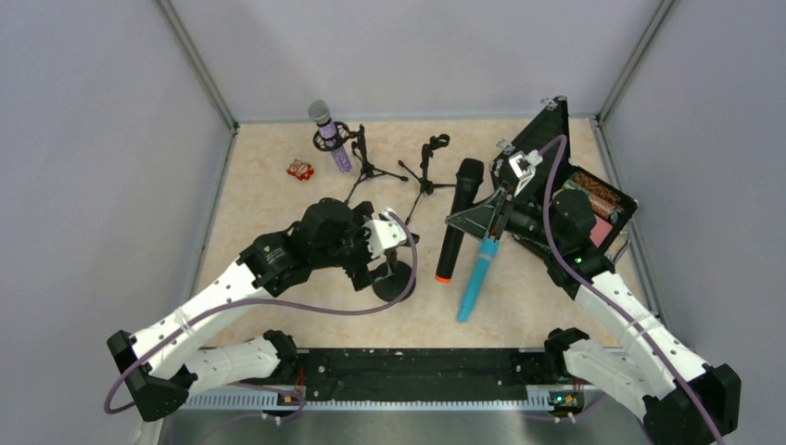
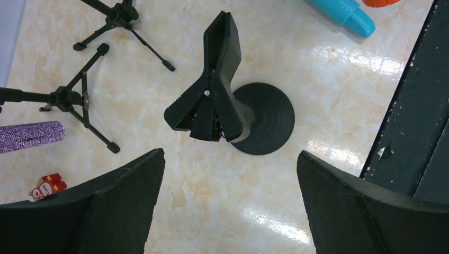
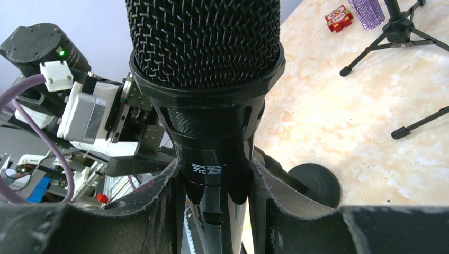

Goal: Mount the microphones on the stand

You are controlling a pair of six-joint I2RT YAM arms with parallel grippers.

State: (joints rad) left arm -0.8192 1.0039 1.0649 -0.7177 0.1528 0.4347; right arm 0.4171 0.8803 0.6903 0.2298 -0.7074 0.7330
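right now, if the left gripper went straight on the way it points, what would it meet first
Most likely the black clip stand, just ahead of the open left gripper; depth is unclear, so it may reach bare table first.

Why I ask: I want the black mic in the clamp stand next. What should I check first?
1. Right tool shut on black mic: ok.
2. Left tool open over clamp stand: ok.
3. Clamp spread to take a mic: not ok, it is pinched shut.
4. Clamp stand upright: cannot tell.
5. Turquoise mic clear of the clamp stand: ok.
6. Purple mic in its tripod stand: ok.
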